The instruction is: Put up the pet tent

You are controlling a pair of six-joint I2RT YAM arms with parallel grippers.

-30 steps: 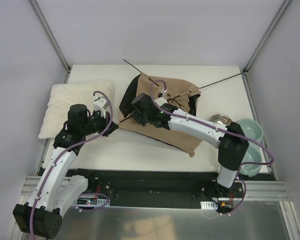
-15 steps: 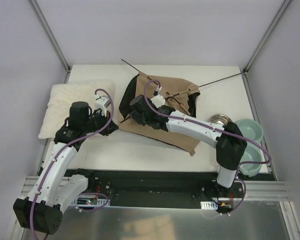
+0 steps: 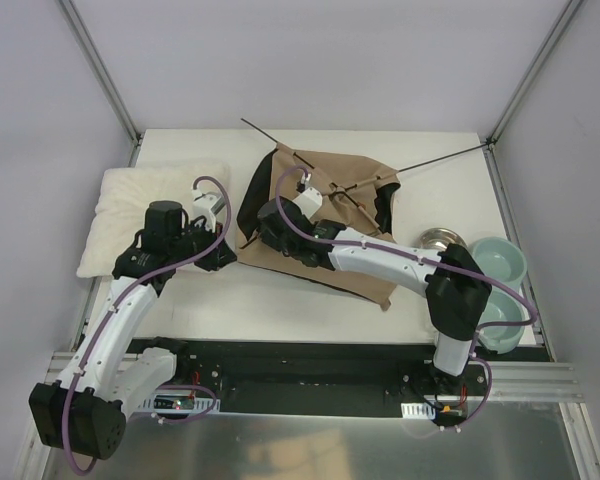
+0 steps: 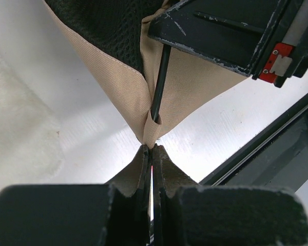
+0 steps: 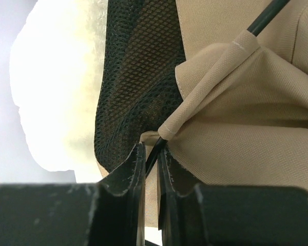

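The pet tent (image 3: 330,215) lies collapsed and flat on the white table (image 3: 280,295), in the middle toward the back. It is a rumpled tan sheet with black mesh lining showing along its left edge. Two thin black poles (image 3: 440,161) cross over it, their far ends poking out past the fabric toward the back corners. At the tent's near-left corner the left gripper (image 4: 151,150) is clenched on the tip of tan fabric, pulling it taut, while the right gripper (image 5: 151,154) pinches one pole (image 4: 160,77) just above, its end sitting in a small corner pocket (image 4: 154,119). By the look of it, one corner is being seated — the other corners and raising the frame are not yet done. A cream pillow (image 3: 145,205) lies to the left and bowls (image 3: 500,265) sit to the right
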